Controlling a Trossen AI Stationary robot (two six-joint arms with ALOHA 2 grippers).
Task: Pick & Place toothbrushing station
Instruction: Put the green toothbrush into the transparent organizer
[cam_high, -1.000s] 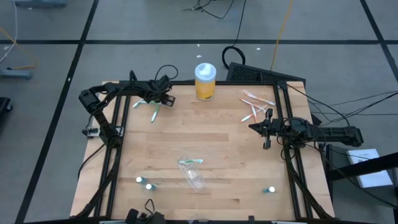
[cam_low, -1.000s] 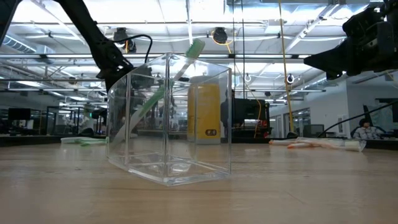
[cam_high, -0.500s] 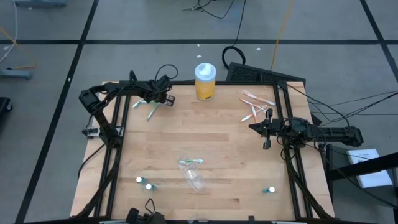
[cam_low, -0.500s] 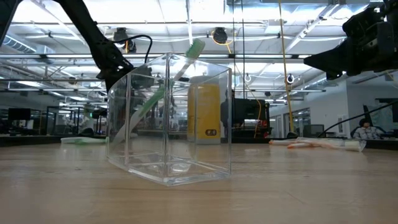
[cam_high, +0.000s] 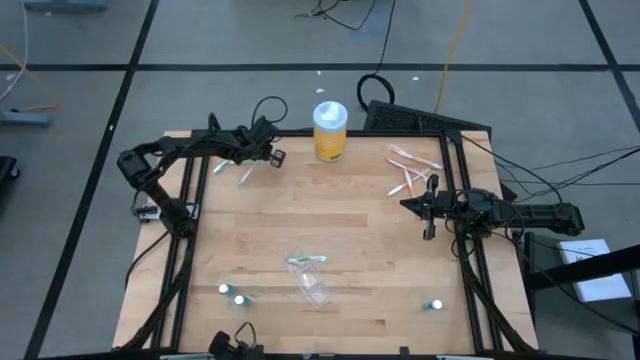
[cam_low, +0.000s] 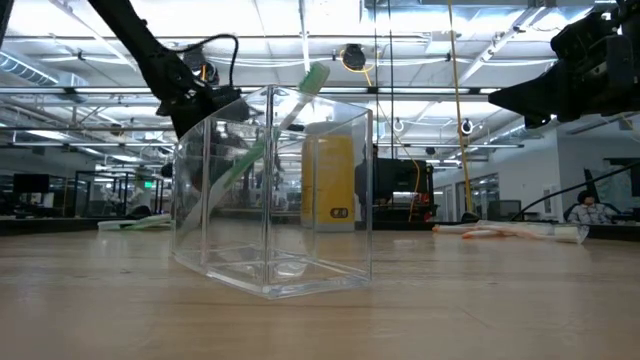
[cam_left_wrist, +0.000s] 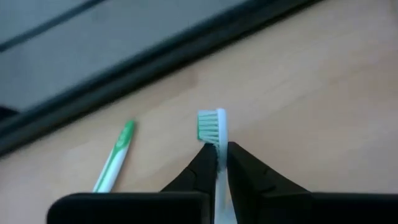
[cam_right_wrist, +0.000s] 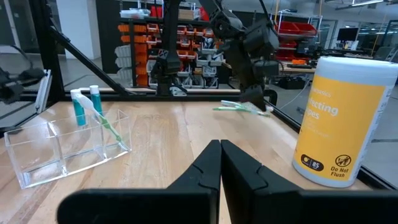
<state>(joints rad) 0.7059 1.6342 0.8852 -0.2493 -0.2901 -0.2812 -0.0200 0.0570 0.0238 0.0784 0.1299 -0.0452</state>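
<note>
The toothbrushing station (cam_high: 312, 283) is a clear plastic box standing near the table's front middle, seen close up in the low view (cam_low: 270, 190). A green toothbrush (cam_high: 305, 260) leans in it. At the far left corner my left gripper (cam_left_wrist: 222, 148) is shut on a white toothbrush with green bristles (cam_left_wrist: 211, 126). A second green toothbrush (cam_left_wrist: 115, 158) lies on the table beside it. My right gripper (cam_right_wrist: 221, 146) waits shut at the right side, level above the table, touching nothing. My left gripper pinches the white toothbrush's neck (cam_left_wrist: 221, 135), just behind the bristle head, between its two fingertips. The fingers slant down from above and lie along the brush. The head sticks out past the fingertips, and the gripper hides the handle.
A yellow jar with a white lid (cam_high: 330, 130) stands at the far edge. Several pink toothbrushes (cam_high: 410, 170) lie at the far right. Small capped tubes stand near the front left (cam_high: 231, 292) and front right (cam_high: 435, 304). The black frame rails (cam_high: 185, 210) run along the table's sides.
My left gripper has risen at the far left corner and tipped a little. The white toothbrush has come up from the table with it and now shows shorter in the high view. The green toothbrush beside it has stayed on the wood.
</note>
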